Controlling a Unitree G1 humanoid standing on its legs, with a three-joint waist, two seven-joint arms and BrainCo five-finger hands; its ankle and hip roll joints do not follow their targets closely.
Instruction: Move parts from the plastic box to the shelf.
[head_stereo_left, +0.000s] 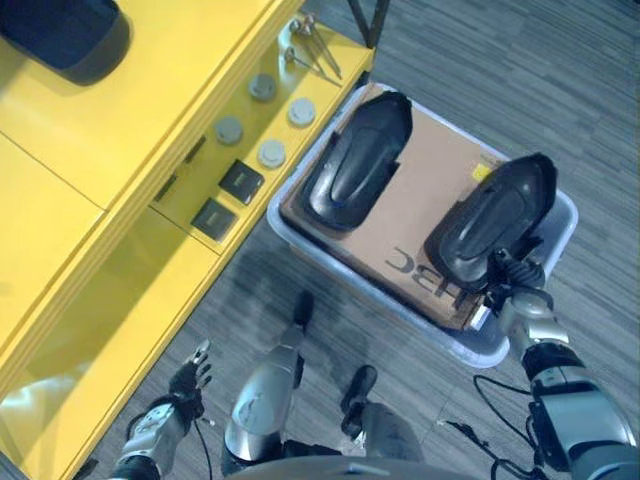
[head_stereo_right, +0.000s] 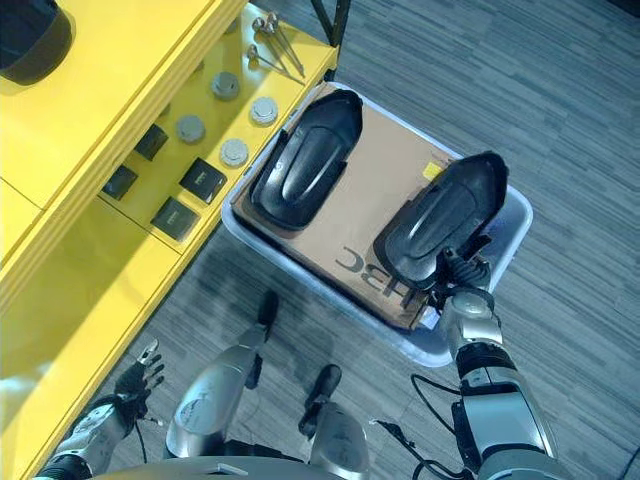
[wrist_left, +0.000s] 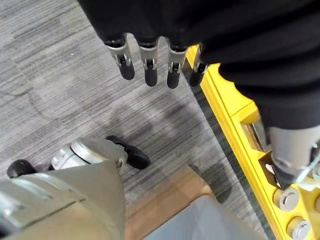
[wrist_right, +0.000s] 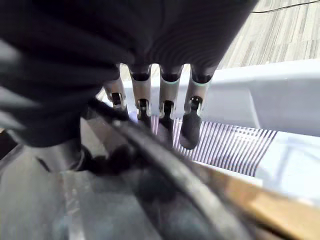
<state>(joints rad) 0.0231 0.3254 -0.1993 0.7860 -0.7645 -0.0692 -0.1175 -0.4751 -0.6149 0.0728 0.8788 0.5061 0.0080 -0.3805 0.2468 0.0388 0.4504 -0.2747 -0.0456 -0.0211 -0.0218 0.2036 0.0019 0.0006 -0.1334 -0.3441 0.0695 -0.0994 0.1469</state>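
A translucent plastic box (head_stereo_left: 484, 352) stands on a cardboard box beside the yellow shelf (head_stereo_left: 100, 140). On a cardboard sheet (head_stereo_left: 415, 200) inside it lie two long black shell-shaped parts, one on the left (head_stereo_left: 355, 165) and one on the right (head_stereo_left: 495, 220). My right hand (head_stereo_left: 510, 277) is at the near end of the right part. In the right wrist view its straight fingers (wrist_right: 170, 100) reach down the outer side of the part's rim (wrist_right: 175, 180), by the box wall (wrist_right: 260, 95). My left hand (head_stereo_left: 190, 380) hangs low by the shelf front, its fingers (wrist_left: 147, 70) relaxed and empty.
The lower shelf board carries several round grey discs (head_stereo_left: 271, 153), four black square pieces (head_stereo_left: 241, 181) and some bolts (head_stereo_left: 310, 45). A large black round object (head_stereo_left: 65, 35) sits on the shelf top. Grey striped carpet (head_stereo_left: 560, 90) surrounds the box.
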